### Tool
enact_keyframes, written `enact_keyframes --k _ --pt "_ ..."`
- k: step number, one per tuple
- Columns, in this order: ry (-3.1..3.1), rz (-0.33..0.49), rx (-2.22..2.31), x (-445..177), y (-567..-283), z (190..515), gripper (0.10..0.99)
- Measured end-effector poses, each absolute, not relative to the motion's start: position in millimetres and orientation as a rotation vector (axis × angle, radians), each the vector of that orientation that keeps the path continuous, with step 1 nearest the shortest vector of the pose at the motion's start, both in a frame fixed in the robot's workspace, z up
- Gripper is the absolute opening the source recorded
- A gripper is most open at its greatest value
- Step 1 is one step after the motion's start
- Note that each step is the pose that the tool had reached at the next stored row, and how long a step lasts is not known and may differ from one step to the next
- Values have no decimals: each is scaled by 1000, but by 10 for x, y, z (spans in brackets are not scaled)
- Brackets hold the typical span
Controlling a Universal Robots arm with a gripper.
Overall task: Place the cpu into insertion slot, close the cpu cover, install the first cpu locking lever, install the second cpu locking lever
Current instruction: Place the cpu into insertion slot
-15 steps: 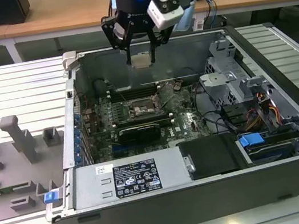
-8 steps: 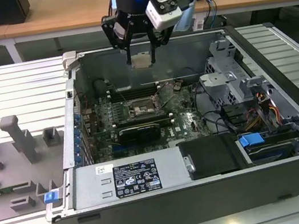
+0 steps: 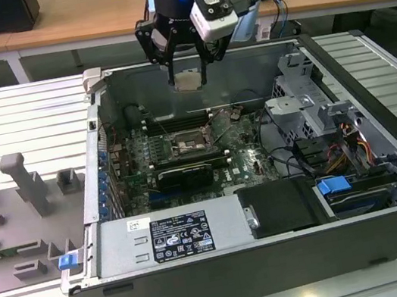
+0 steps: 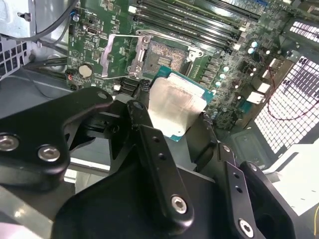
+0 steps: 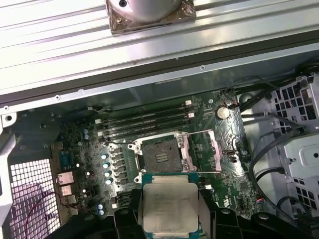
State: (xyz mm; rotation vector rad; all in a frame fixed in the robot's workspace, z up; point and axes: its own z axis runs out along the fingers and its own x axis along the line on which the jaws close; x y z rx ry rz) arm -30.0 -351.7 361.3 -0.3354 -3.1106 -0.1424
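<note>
Placement step in hand; gripper (image 3: 188, 81) pinching the cpu (image 5: 169, 209) above the uncovered insertion slot (image 5: 160, 157); seating calls for square alignment.

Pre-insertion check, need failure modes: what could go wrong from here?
1. The gripper pinches the cpu by its edges only, above the open case; a slip may drop it onto the pins of the insertion slot.
2. The open cpu cover lies right beside the slot; the gripper might snag it going down.
</note>
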Motion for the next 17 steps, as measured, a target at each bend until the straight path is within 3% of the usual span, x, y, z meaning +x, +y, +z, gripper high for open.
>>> enact_keyframes --k 17 --pt "-3094 -143 -495 -300 -3517 3605 533"
